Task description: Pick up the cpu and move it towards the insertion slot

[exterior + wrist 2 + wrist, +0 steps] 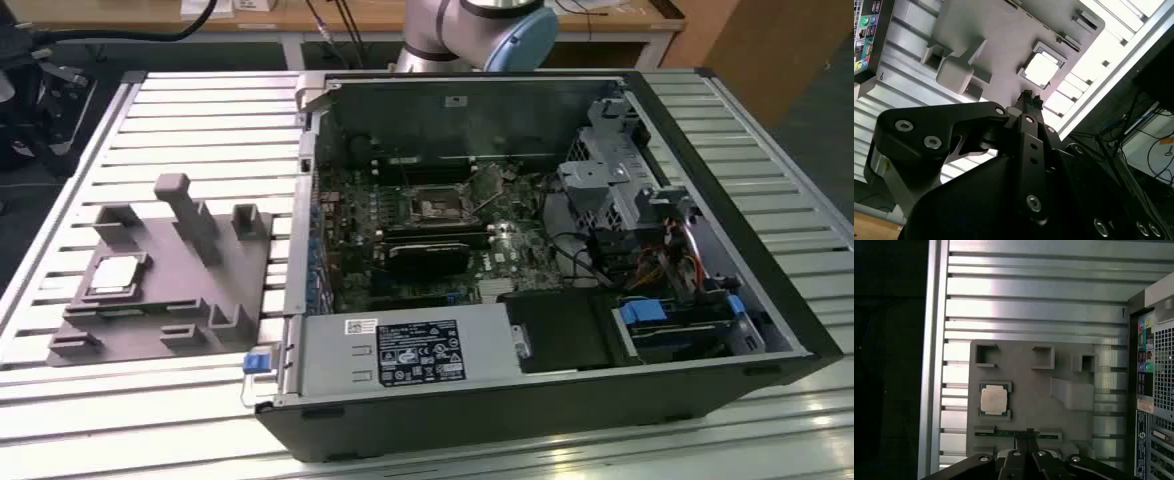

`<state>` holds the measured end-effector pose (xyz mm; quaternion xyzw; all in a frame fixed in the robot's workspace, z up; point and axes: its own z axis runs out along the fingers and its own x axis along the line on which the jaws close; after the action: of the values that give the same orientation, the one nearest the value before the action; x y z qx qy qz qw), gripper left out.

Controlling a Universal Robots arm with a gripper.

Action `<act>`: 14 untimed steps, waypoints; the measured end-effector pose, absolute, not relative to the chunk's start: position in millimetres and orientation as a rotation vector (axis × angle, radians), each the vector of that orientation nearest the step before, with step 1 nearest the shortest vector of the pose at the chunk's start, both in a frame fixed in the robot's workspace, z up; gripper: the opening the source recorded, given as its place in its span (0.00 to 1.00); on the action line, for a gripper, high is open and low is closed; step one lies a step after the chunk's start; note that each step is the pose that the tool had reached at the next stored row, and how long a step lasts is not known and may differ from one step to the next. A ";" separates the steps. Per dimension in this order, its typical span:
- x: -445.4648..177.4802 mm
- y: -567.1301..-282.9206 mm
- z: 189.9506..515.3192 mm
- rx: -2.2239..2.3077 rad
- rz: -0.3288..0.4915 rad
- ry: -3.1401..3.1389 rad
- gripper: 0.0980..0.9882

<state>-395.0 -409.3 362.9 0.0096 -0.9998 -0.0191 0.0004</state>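
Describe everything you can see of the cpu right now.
The cpu is a small flat square chip, silvery-white metal top with a thin greenish edge. It lies flat, top up, seated in a recess of the grey fixture block, outside the computer case. Only the fixture touches it; the gripper is apart from it.

No print is legible; a black label (418, 352) with pale lines sits on the power supply (334, 362) (a small white sticker (363, 326) just above it in the exterior view); another white sticker (455, 100) is on the computer case (747, 250), on its far inner wall; in the first wrist view a pale label (1145, 406) is on the case's back.
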 end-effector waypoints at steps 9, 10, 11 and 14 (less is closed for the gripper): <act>-397.1 -409.3 362.8 0.030 -0.060 -3.140 0.01; -397.9 -409.3 362.8 0.030 -0.060 -3.140 0.01; -399.0 -409.3 362.7 0.030 -0.060 -3.140 0.01; -402.1 -409.3 362.5 0.030 -0.060 -3.140 0.01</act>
<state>-402.1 -409.3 362.5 0.0096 -0.9998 -0.0191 0.0005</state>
